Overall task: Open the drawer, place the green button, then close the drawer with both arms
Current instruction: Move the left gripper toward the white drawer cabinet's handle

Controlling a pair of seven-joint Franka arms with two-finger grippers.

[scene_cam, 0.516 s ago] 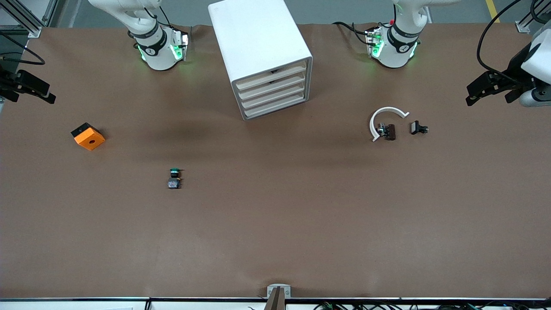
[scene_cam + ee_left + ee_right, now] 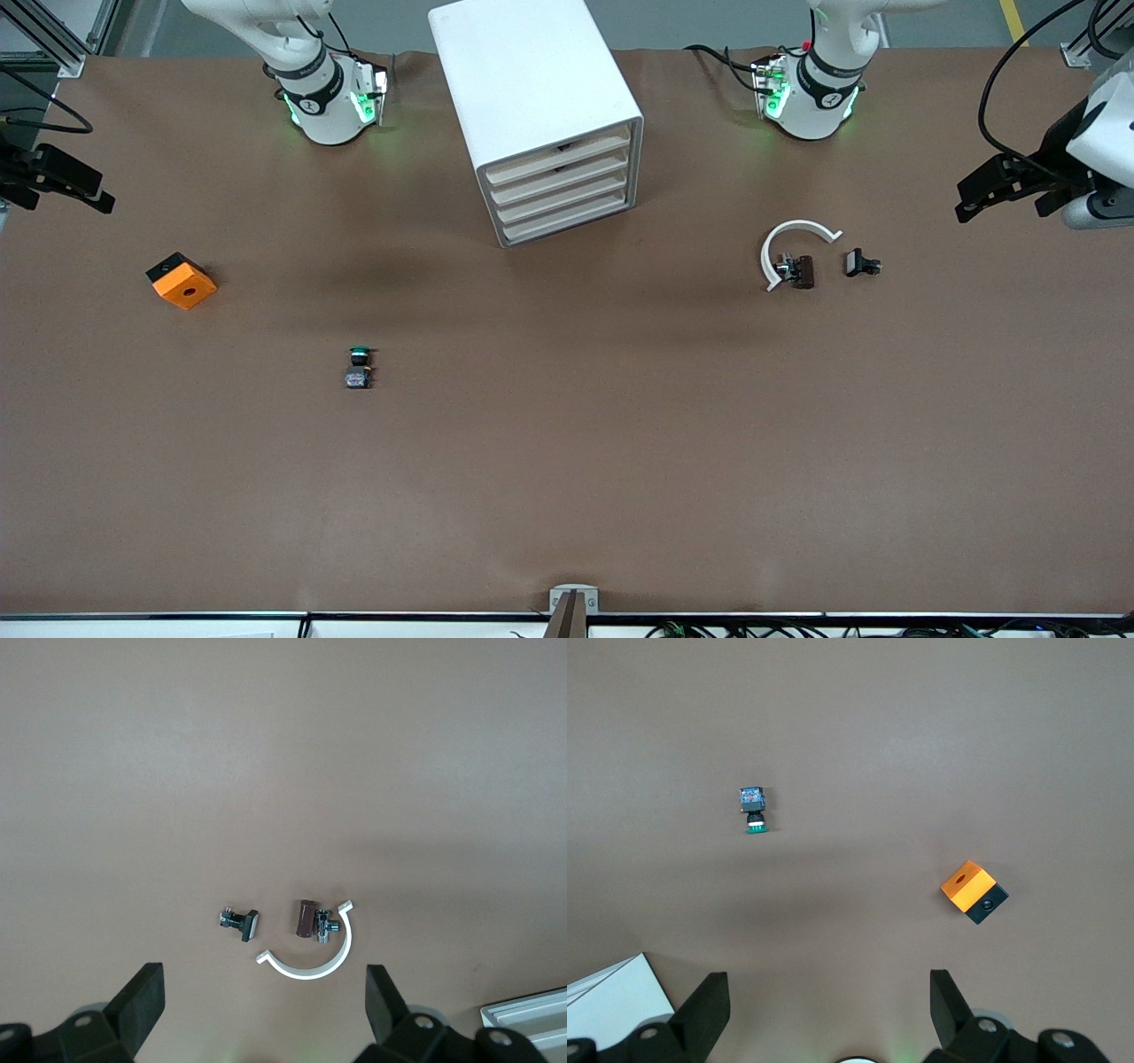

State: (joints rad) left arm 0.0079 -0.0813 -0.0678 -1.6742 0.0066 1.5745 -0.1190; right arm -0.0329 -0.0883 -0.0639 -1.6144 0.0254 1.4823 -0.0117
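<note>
The white cabinet (image 2: 532, 80) stands mid-table near the arms' bases. All its drawers are shut, the lowest drawer (image 2: 567, 222) included. The button (image 2: 359, 367), green cap and dark body, lies on the table nearer the front camera, toward the right arm's end. It also shows in the right wrist view (image 2: 753, 806). My right gripper (image 2: 71, 202) hangs open and empty high over the table's right-arm end, its jaws wide in its wrist view (image 2: 828, 1005). My left gripper (image 2: 999, 202) hangs open and empty over the left-arm end (image 2: 264, 1001).
An orange cube (image 2: 182, 280) (image 2: 974, 891) lies toward the right arm's end. A dark brown clip with a white curved strip (image 2: 795, 260) (image 2: 312, 939) and a small black part (image 2: 861, 263) (image 2: 240, 922) lie toward the left arm's end.
My left gripper has shifted slightly downward. Nothing else has moved.
</note>
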